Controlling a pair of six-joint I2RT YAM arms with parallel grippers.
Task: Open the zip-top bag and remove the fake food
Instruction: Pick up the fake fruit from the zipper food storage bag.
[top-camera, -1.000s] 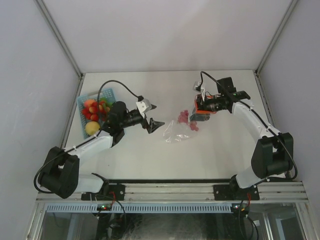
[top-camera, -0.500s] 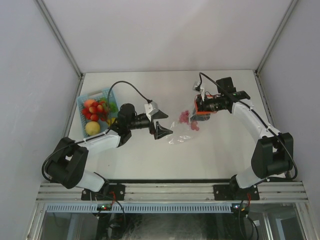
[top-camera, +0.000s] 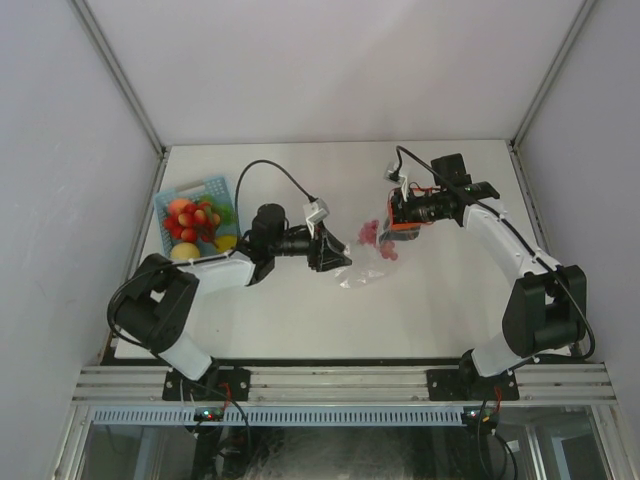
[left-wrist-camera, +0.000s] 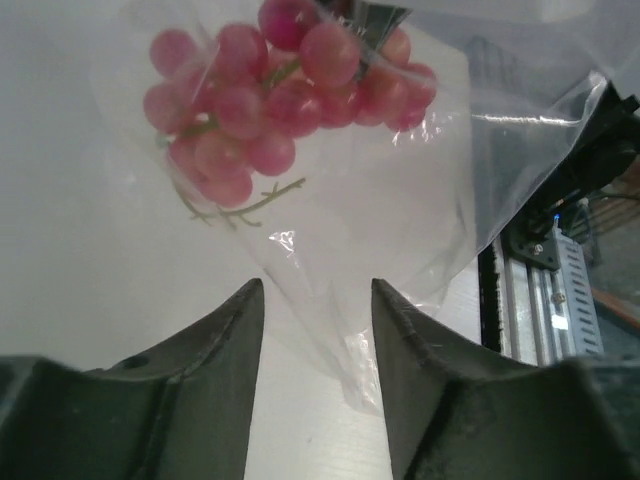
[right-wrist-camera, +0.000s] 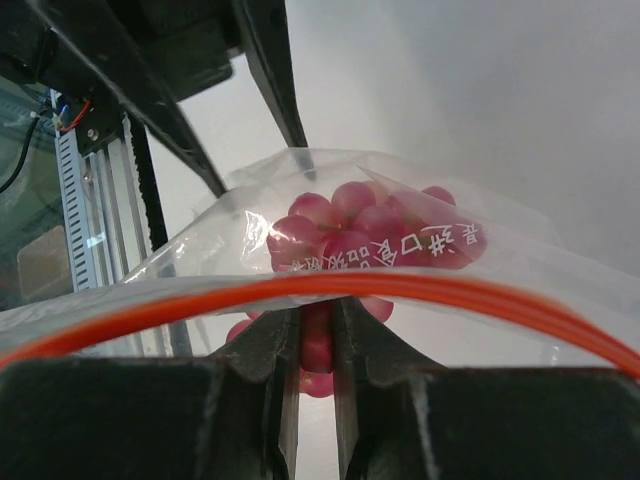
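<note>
The zip-top bag (top-camera: 358, 270) hangs crinkled above mid-table, its red-orange zip strip (right-wrist-camera: 450, 290) lifted at the right end. My right gripper (top-camera: 393, 222) is shut on the grapes inside the bag, just under that strip, which crosses in front of its fingertips (right-wrist-camera: 280, 335). Inside the bag hangs the fake food, a bunch of pink-red grapes (left-wrist-camera: 270, 110), also seen from above (top-camera: 372, 234). My left gripper (left-wrist-camera: 315, 300) is at the bag's opposite, lower corner (left-wrist-camera: 372, 385). Its jaws are partly narrowed and still apart. The clear corner hangs between them, close to the right finger (left-wrist-camera: 415, 340).
A light-blue slotted basket (top-camera: 218, 185) with several red, yellow and green plastic fruits stands at the table's left edge, behind my left arm. Grey walls close in the table at the back and sides. The rail with the arm bases runs along the near edge.
My left arm has swung right from beside the basket to the bag's lower corner, and its jaws have narrowed around it. The right gripper has kept its hold.
</note>
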